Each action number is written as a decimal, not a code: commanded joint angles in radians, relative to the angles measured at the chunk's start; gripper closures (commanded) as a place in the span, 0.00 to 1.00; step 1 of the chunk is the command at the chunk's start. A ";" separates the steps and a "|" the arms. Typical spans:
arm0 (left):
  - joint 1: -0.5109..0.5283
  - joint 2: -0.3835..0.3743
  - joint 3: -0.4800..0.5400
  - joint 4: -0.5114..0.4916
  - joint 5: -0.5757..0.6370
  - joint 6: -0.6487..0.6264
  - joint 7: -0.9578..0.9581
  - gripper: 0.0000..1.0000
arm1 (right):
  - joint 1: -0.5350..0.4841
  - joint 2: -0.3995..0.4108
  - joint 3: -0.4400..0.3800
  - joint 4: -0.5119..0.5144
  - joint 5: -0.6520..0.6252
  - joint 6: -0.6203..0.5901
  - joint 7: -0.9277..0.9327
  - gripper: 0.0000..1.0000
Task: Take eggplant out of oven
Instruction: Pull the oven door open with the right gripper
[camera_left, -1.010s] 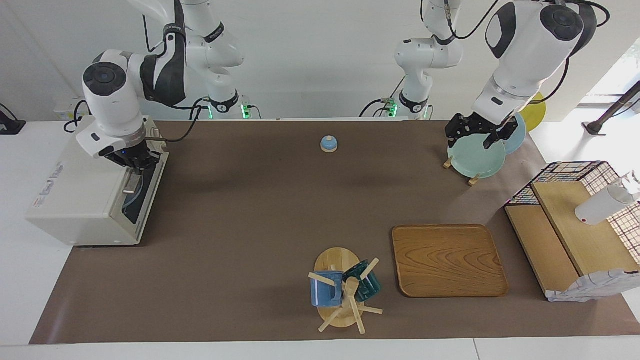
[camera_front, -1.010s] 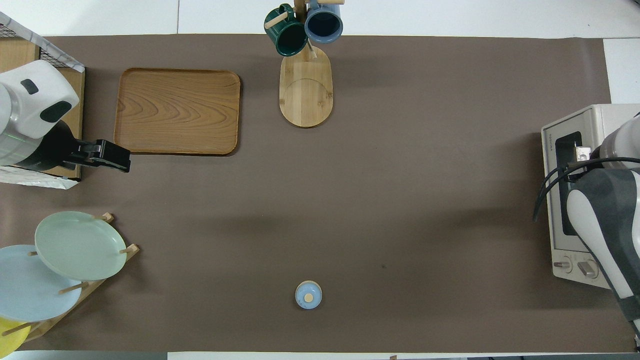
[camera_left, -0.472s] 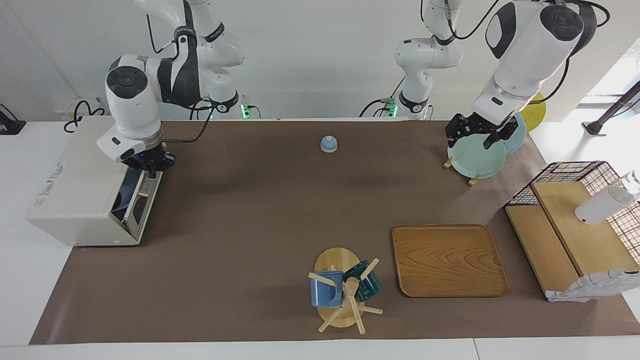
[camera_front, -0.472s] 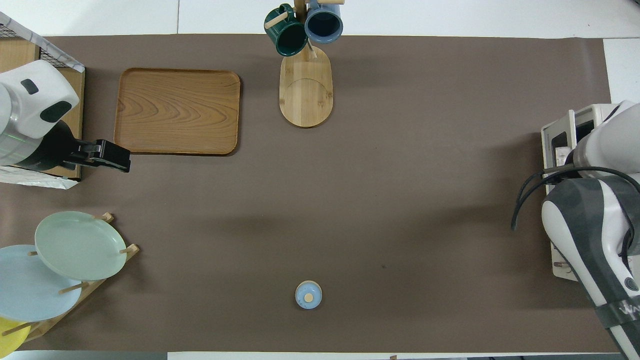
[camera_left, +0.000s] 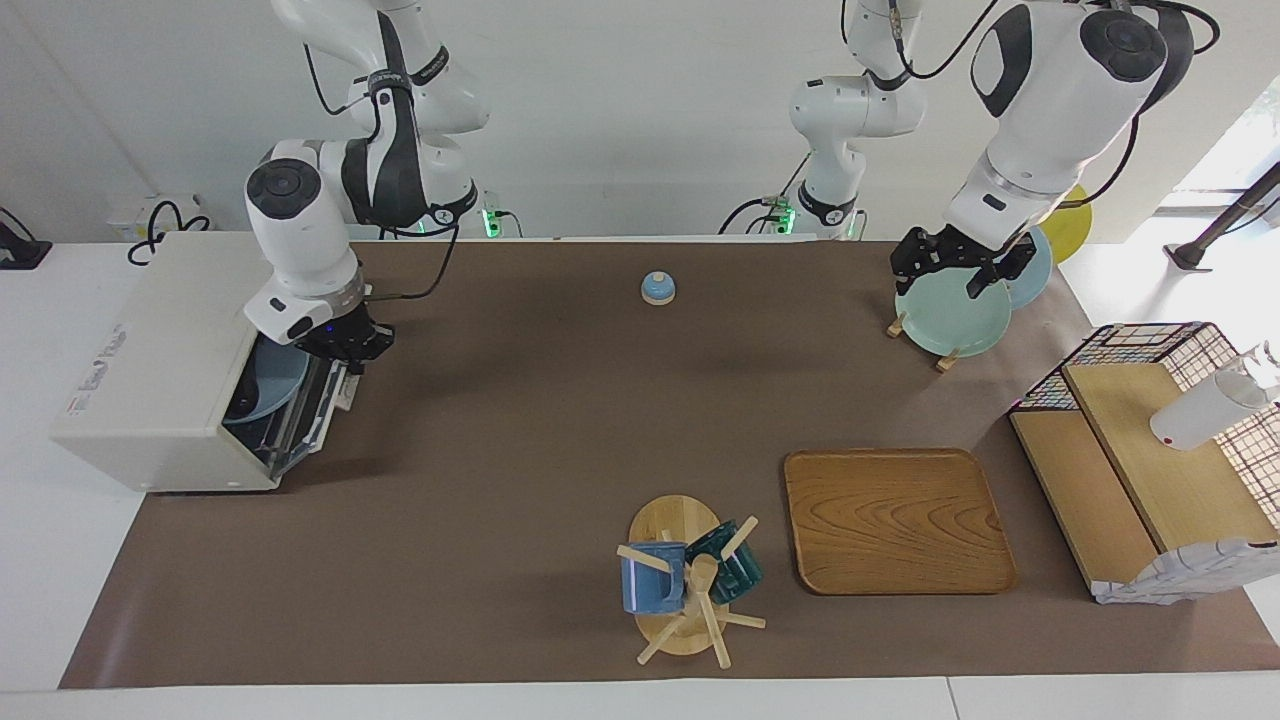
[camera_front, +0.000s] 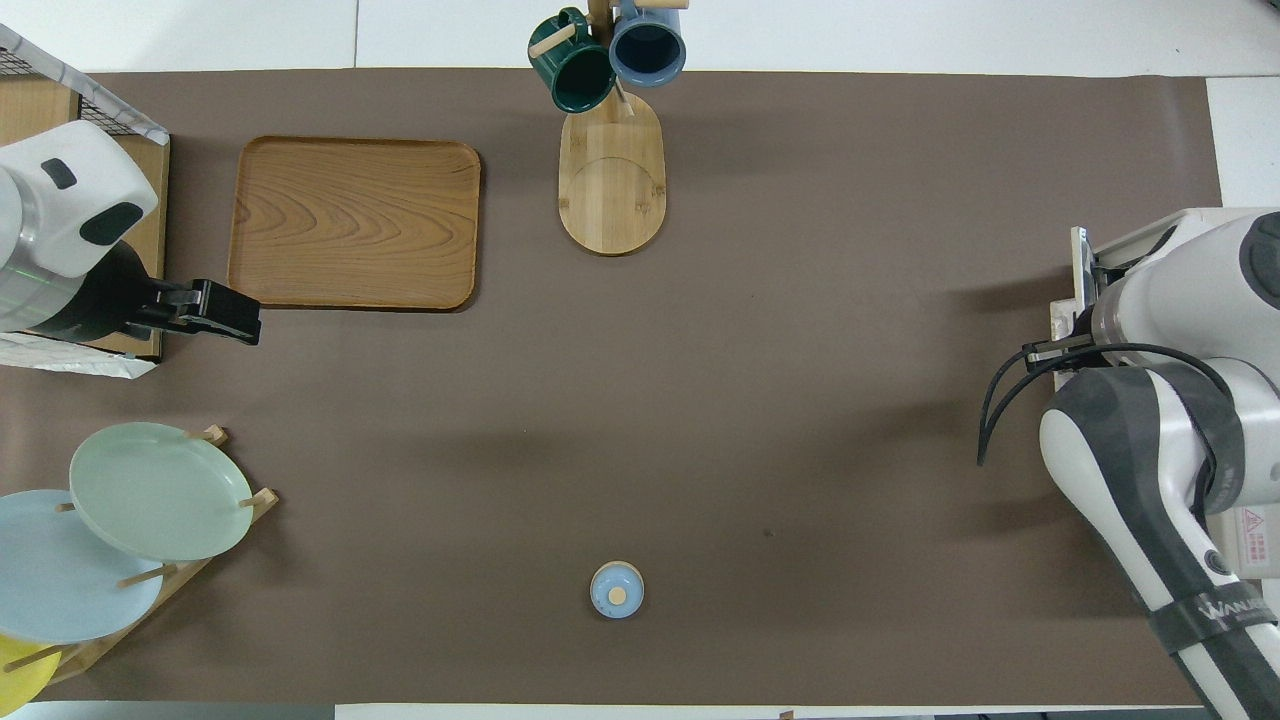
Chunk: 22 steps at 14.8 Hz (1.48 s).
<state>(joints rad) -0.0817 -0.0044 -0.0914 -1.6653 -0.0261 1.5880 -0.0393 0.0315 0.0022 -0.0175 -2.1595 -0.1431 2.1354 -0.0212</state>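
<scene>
My right gripper (camera_left: 347, 352) grasps the half-lowered door (camera_left: 318, 405) of the cream-white oven (camera_left: 160, 370) at the right arm's end; the eggplant stays hidden inside. Left gripper (camera_left: 950, 262) waits over the table between the plate rack and the wooden tray, fingers parted

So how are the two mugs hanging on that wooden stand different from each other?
The blue mug is a light, greyish blue, while the green mug is a deep, dark green. On the wooden stand, the blue mug hangs toward the right arm's end of the table and the green mug toward the left arm's end. Both hang tilted from pegs, side by side, and look similar in size.
</scene>
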 joint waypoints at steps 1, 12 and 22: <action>0.002 -0.016 -0.001 -0.001 0.012 -0.025 0.004 0.00 | -0.013 0.057 -0.021 -0.039 -0.039 0.139 -0.006 1.00; -0.003 -0.016 -0.001 -0.001 0.012 -0.016 0.004 0.00 | 0.033 0.160 -0.021 -0.039 0.029 0.218 0.092 1.00; 0.002 -0.016 -0.001 0.003 0.014 -0.009 0.001 0.00 | 0.094 0.108 -0.033 0.110 0.073 -0.052 0.116 0.62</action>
<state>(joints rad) -0.0825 -0.0060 -0.0928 -1.6645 -0.0261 1.5856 -0.0393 0.1371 0.1451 -0.0390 -2.0714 -0.0435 2.1561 0.0926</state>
